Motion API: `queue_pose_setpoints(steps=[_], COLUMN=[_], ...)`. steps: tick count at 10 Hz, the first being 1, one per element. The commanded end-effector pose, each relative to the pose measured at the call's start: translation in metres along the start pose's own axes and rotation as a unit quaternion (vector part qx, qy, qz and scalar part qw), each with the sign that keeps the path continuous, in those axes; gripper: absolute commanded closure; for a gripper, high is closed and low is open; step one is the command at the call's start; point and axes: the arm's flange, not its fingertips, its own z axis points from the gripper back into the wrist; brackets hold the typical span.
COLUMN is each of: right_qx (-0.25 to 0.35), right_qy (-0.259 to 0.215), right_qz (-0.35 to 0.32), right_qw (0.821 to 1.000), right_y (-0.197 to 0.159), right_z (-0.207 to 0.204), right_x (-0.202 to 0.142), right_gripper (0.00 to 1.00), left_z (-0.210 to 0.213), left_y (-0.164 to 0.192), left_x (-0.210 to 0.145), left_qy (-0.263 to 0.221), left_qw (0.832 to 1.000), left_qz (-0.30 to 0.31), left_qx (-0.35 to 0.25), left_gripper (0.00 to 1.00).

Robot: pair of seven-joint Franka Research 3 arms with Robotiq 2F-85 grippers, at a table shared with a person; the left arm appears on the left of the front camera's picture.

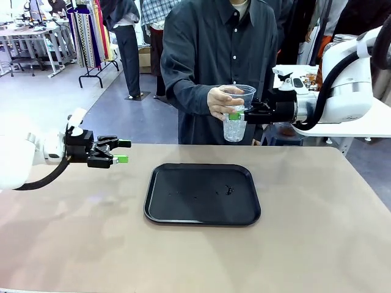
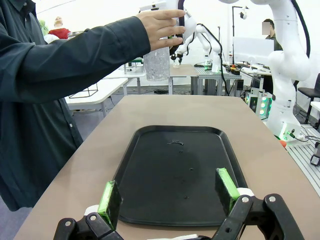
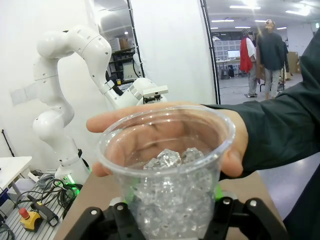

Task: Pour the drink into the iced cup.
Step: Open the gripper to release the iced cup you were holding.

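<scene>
Handover step: right end effector (image 1: 237,115) clamped on iced cup (image 1: 235,113), person's hand (image 1: 221,101) gripping it too. Left end effector (image 1: 124,151) apart, idle at tray's (image 1: 202,193) 10 o'clock. Next: right end effector must release cup to the hand.

A clear plastic cup (image 3: 167,170) with ice cubes (image 3: 170,159) fills the centre and lower frame, clamped between the right gripper (image 3: 170,212)'s black fingers at the bottom edge. A person's hand (image 3: 165,125) wraps behind the cup. A white robot arm (image 3: 75,75) stands at left.
</scene>
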Motion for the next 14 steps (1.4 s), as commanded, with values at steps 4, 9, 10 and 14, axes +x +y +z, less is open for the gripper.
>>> queue_pose_setpoints(steps=[4, 9, 10, 14], right_qx=[-0.001, 0.002, -0.001, -0.021], right_qy=[-0.004, -0.009, -0.009, 0.010], right_qz=[0.009, -0.011, -0.012, 0.023], right_qw=[1.000, 1.000, 1.000, 0.999], right_y=[0.002, 0.003, 0.005, 0.023], right_z=[-0.001, 0.030, 0.040, 0.084], right_x=[0.005, -0.012, -0.020, -0.067], right_gripper=[0.35, 0.00, 0.00, 0.00], left_z=[-0.001, -0.001, -0.001, -0.001], left_y=[0.001, 0.001, 0.001, 0.001], left_x=[0.001, 0.001, 0.001, 0.001], left_qy=[0.003, 0.003, 0.003, 0.003], left_qw=[1.000, 1.000, 1.000, 1.000], left_qz=[0.000, 0.000, 0.000, 0.000], left_qx=[0.001, 0.001, 0.001, 0.001], left_gripper=[0.00, 0.00, 0.00, 0.00])
